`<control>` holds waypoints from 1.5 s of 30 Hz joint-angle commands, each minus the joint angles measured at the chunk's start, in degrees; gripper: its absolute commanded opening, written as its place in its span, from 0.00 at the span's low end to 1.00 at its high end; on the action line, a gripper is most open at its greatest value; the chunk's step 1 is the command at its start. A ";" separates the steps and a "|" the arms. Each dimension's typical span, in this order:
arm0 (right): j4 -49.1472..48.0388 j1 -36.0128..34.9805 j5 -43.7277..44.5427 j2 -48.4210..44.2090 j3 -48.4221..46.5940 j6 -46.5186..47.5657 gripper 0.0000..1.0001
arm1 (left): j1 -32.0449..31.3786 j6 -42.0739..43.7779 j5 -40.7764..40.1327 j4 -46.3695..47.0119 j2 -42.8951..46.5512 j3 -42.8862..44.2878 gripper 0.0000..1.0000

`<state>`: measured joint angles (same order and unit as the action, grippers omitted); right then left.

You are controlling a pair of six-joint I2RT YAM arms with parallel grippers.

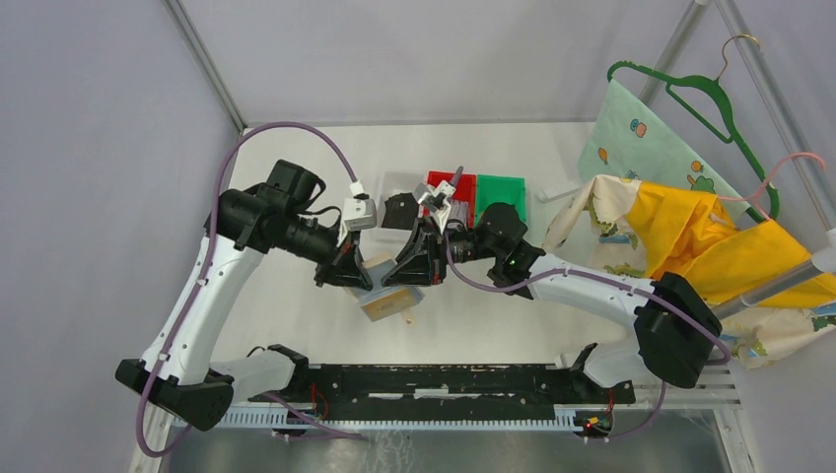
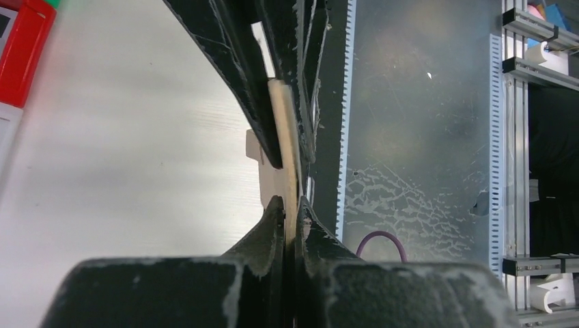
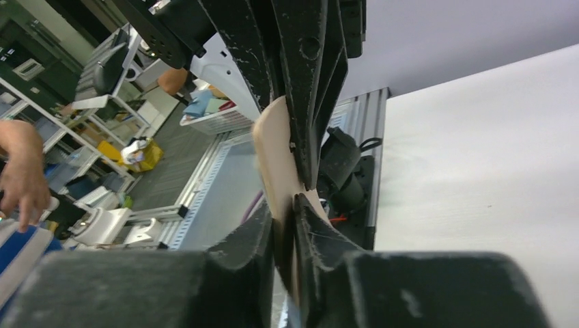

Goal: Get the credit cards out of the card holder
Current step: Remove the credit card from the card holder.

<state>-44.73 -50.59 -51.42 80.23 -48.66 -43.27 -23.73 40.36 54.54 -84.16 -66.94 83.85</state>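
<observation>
Left claw [image 1: 363,281] and right claw [image 1: 406,282] tight on card holder [image 1: 391,300] over pale tabletop [image 1: 493,317], grey walls [image 1: 99,148]

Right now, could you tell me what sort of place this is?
Probably a robotics lab cell: a white table enclosed by pale screens, aluminium framing, and cluttered shelving beyond.

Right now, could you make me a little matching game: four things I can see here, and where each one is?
Things:
1 card holder
2 red bin
3 green hanger
4 yellow cloth

Places:
A hung up, far right
B beside the green bin
C hanging from a pink hanger at the table's right side
D pinched between the left gripper and the right gripper

Pairs: 1-D, 2-B, 3-A, 4-C
</observation>
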 commanded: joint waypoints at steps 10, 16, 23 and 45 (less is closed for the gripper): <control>-15.60 2.47 13.31 -0.94 -2.22 -13.68 0.00 | 0.10 -28.02 -4.57 34.00 12.63 -7.05 1.00; -35.45 2.78 27.92 -2.53 2.28 -26.22 0.00 | 0.11 -44.32 -7.40 48.82 18.31 -9.76 1.00; -45.27 2.78 35.15 -0.20 0.28 -32.99 0.00 | 0.13 -52.67 -1.75 55.04 17.75 -10.80 1.00; -15.70 7.74 10.85 -3.25 -3.87 -9.89 0.63 | 0.57 -25.66 -0.76 26.95 8.14 -0.08 0.02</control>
<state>-79.13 -46.02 -21.04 78.37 -44.97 -66.89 -23.42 -4.51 54.19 -40.42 -55.55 77.62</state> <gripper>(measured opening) 0.554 0.229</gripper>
